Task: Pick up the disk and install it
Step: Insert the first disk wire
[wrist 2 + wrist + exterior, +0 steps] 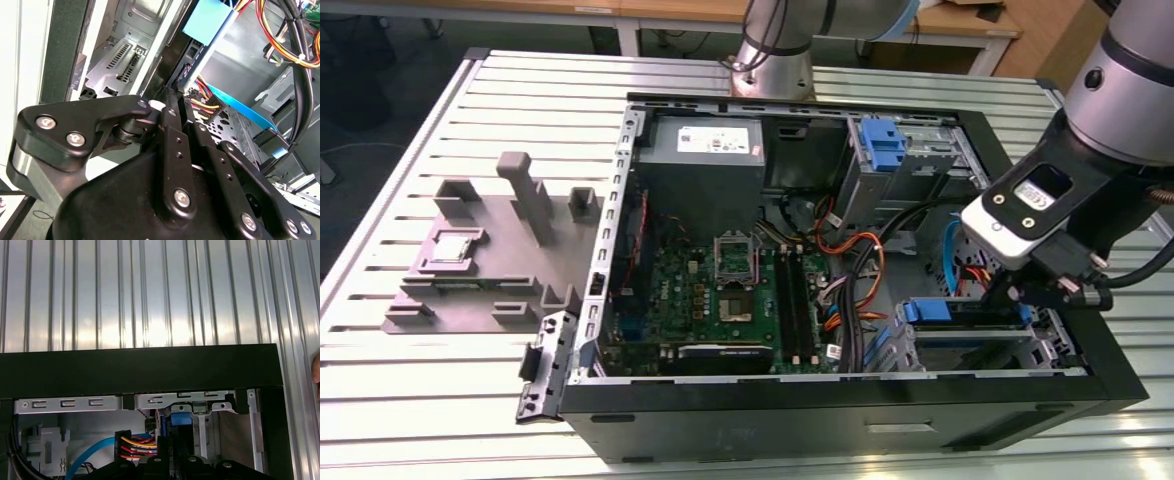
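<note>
Closest in, black end effector [172, 96], reaching down into an open computer case [854, 400] on a slatted metal worktop [454, 400]; grip width impossible to tell. One disk [931, 312], blue-railed, directly beneath, in the drive bay at four o'clock of the case. Likely risks: jamming crooked against the bay walls, or snagging the loose cables [861, 255] toward ten o'clock. One case, one end effector.

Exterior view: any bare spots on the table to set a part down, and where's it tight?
Free: slatted table in front of the grey fixture tray, and the strip beyond it, beside the open PC case. Crowded: inside the case, cables and drive bays below the gripper.
</note>
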You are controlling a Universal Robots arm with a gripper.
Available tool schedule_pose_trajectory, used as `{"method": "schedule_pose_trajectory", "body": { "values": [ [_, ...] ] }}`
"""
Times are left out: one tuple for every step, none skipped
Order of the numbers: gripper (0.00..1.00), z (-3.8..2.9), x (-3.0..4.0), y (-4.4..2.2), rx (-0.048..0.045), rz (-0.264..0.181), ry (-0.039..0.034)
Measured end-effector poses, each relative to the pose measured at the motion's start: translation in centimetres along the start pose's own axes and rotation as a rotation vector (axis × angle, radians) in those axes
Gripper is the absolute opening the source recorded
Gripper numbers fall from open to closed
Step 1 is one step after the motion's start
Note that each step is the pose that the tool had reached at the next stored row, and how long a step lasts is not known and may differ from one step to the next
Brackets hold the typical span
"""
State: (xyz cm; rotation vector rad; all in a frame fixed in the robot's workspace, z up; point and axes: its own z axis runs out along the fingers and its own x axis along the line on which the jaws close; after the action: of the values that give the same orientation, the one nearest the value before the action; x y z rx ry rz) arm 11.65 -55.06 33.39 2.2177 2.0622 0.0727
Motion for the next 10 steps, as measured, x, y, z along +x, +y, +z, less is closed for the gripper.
{"method": "schedule_pose_trajectory", "body": {
  "values": [
    [0.17, 0.02, 0.00, 0.00, 0.0000, 0.000, 0.0000],
    [0.17, 0.04, 0.00, -0.01, 0.0000, 0.000, 0.0000],
    [0.17, 0.06, 0.00, -0.01, 0.0000, 0.000, -0.0001],
    [0.17, 0.08, 0.00, -0.01, 0.0000, 0.000, 0.0000],
    [0.17, 0.09, 0.00, -0.01, 0.0000, 0.000, -0.0001],
    [0.17, 0.10, 0.00, -0.01, 0.0000, 0.000, -0.0002],
    [0.17, 0.12, 0.00, -0.01, 0.0000, 0.000, -0.0001],
    [0.17, 0.14, 0.00, -0.02, 0.0000, 0.000, 0.0000],
    [0.17, 0.16, 0.00, -0.02, 0.0000, 0.000, -0.0001],
    [0.17, 0.18, 0.00, -0.02, 0.0000, 0.000, 0.0000]
  ]
}}
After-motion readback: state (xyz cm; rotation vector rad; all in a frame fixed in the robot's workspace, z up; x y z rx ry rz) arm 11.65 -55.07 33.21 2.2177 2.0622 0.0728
